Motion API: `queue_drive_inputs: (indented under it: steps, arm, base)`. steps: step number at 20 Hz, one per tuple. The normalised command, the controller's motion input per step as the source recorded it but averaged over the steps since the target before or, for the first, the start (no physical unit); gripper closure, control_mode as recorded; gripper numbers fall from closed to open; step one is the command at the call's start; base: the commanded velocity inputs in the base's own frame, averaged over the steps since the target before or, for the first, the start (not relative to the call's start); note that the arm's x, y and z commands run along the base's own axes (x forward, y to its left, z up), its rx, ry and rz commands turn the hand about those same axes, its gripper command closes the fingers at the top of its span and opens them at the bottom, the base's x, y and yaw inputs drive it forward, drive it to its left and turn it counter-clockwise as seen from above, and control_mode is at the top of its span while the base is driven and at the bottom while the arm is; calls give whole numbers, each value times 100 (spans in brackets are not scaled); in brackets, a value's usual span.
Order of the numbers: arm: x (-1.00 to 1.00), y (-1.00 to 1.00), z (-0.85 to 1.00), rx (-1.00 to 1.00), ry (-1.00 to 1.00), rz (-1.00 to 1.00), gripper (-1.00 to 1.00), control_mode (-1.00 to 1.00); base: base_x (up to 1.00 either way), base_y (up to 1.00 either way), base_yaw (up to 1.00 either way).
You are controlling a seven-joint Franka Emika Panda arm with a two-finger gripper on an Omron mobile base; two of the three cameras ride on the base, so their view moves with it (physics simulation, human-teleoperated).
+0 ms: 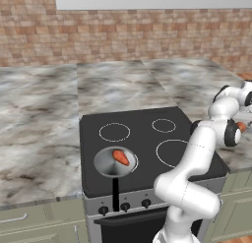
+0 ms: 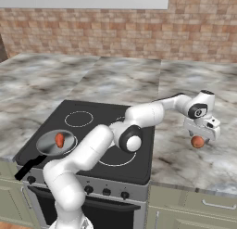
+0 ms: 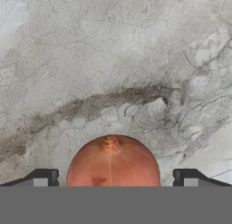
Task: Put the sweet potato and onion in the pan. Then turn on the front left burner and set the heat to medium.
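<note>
The sweet potato (image 1: 120,157) (image 2: 59,139) lies inside the silver pan (image 1: 102,162) (image 2: 46,145), whose black handle points toward the stove's front. The pan covers the front left burner. On the marble counter right of the stove sits the onion (image 2: 198,142) (image 3: 113,162) (image 1: 241,126). My gripper (image 2: 200,139) (image 3: 113,178) hangs over it, open. The fingertips (image 3: 44,178) stand on either side of the onion with small gaps, not touching it.
Four white-outlined rings mark the black stovetop (image 1: 147,138). A row of knobs (image 1: 125,206) (image 2: 106,192) runs along the stove's front. Marble counter (image 2: 194,84) spreads on both sides, with a brick wall behind. My arm reaches across the stove's right side.
</note>
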Motion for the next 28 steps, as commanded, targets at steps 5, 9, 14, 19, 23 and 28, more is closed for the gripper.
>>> queue_drive_inputs:
  steps: [5,9,14,19,23,28]
  arm:
    - [0,-3,0,0,2,-5,-100,-100]
    - [-1,0,-6,1,5,-5,-100,-100]
    - [-27,4,-1,0,0,-2,-100,-100]
    - [-51,12,0,0,0,0,-100,-100]
    - [-26,5,0,0,1,0,-100,-100]
    - [0,6,-14,0,1,0,-100,-100]
  base:
    - [0,0,0]
    - [0,0,0]
    - [0,0,0]
    - [0,0,0]
    - [0,0,0]
    - [0,0,0]
